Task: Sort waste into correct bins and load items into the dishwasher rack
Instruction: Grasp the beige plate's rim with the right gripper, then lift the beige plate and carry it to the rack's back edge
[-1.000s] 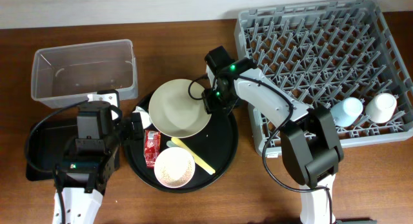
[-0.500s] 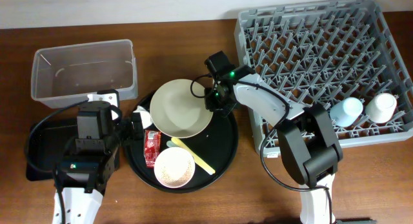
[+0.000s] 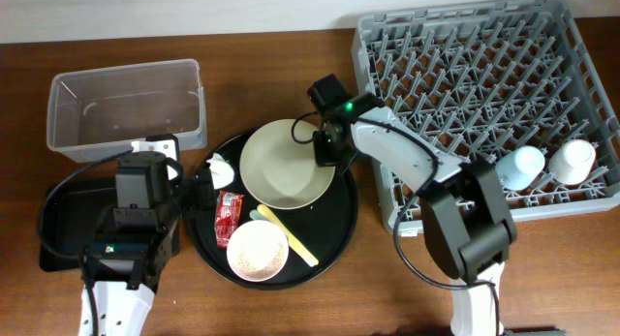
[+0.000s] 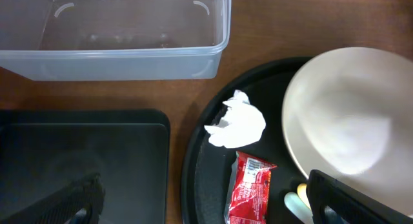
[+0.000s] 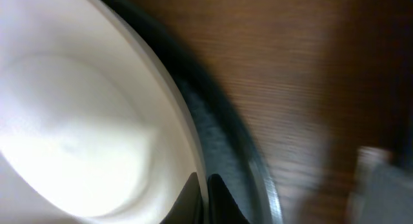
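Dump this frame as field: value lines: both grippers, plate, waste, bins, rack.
right gripper: shut on the right rim of the plate
left gripper: open, holding nothing
plate: over the round tray
tissue: on round tray, left of plate
red wrapper: on round tray, next to tissue
bowl: on round tray, speckled inside
yellow utensil: on round tray, beside bowl
clear tub: nothing visible inside
black bin: nothing visible in it
rack: blue cup and white cup at the right edge
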Robot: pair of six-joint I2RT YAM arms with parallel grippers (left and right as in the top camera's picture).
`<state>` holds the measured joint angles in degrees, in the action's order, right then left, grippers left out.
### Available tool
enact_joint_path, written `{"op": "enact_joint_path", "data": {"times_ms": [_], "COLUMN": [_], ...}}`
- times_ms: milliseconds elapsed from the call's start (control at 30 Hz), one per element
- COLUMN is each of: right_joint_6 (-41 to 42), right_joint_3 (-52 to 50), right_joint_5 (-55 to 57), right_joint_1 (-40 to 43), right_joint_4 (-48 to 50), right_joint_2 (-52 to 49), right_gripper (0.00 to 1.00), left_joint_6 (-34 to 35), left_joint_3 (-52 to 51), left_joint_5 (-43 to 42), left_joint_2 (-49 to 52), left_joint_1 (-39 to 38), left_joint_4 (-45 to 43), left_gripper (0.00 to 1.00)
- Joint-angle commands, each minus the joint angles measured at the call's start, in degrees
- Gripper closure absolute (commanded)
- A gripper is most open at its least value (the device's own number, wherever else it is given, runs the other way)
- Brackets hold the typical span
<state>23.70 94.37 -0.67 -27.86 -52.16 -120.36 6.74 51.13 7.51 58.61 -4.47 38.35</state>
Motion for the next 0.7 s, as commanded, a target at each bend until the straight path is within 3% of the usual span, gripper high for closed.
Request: {"op": "enact_joint_path", "data": {"times_ms": [0, 167, 233, 333, 433, 667], "right_joint_6": [-4.0, -11.2, -11.5, -11.8, -17.1, -24.3], "right_joint_3": [5.3, 7.8, 8.3, 8.5, 8.4, 8.5], "right_joint_5": [10.2, 16.4, 25.6, 48.5, 58.2, 60.3], "right_joint_1": [-0.2, -0.3, -0.3, 0.3, 2.5, 13.9], "right_joint_4": [-2.9, -3.7, -4.0, -4.0, -2.9, 2.9], "right_joint_2": [7.9, 14.1, 16.0, 17.4, 17.0, 16.9], "right_gripper": [0.96, 0.96, 0.96, 0.96, 0.96, 0.96], "left_joint_6": [0.5, 0.5, 0.5, 0.5, 0.5, 0.5], "left_joint_3": [1.2, 1.2, 1.2, 1.2, 1.2, 1.2], "left_joint_5": [-0.4, -0.4, -0.4, -0.4, -0.4, -0.4], "left_joint_2": [0.0, 0.0, 0.0, 0.0, 0.0, 0.0], "left_joint_1": [0.2, 0.2, 0.2, 0.2, 0.2, 0.2], "left_joint_4": [0.0, 0.0, 0.0, 0.0, 0.0, 0.0], "left_gripper": [0.00, 0.00, 0.00, 0.00, 0.00, 0.00]}}
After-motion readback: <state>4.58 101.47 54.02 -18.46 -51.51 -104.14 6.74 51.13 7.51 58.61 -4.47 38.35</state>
